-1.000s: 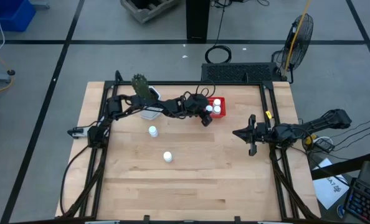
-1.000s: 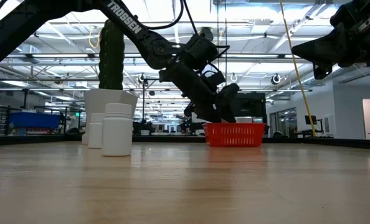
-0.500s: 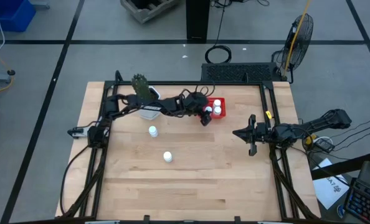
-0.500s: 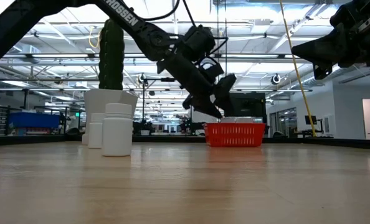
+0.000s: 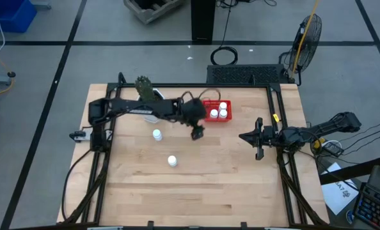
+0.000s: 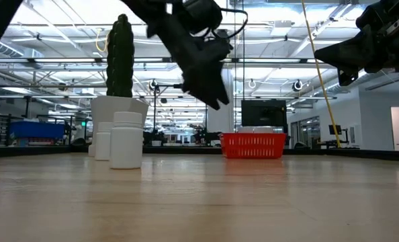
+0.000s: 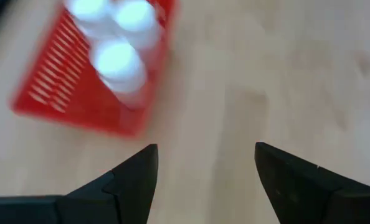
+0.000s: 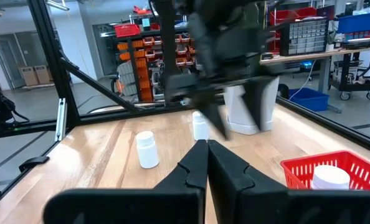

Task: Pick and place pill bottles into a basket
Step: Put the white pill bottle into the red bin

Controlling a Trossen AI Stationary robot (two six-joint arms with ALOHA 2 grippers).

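Observation:
The red basket (image 5: 207, 103) stands at the table's far middle with three white pill bottles (image 5: 219, 110) upright inside; it also shows in the left wrist view (image 7: 79, 102). Two more pill bottles stand upright on the table, one (image 5: 157, 134) near the pot and one (image 5: 172, 161) nearer the front. My left gripper (image 5: 196, 133) is open and empty, raised above the table just left of and nearer than the basket; its fingers (image 7: 141, 171) frame bare wood. My right gripper (image 5: 242, 136) is shut and empty, raised at the table's right.
A white hexagonal pot (image 5: 153, 114) with a green cactus (image 5: 145, 87) stands left of the basket, beside my left arm. Black frame rails run along the table's left, far and right edges. Bare wood lies across the table's near half.
My left gripper has risen from the basket's near left corner and gone toward the table's left and near edges, away from the basket. The three bottles in the basket and the two on the table have stayed where they were.

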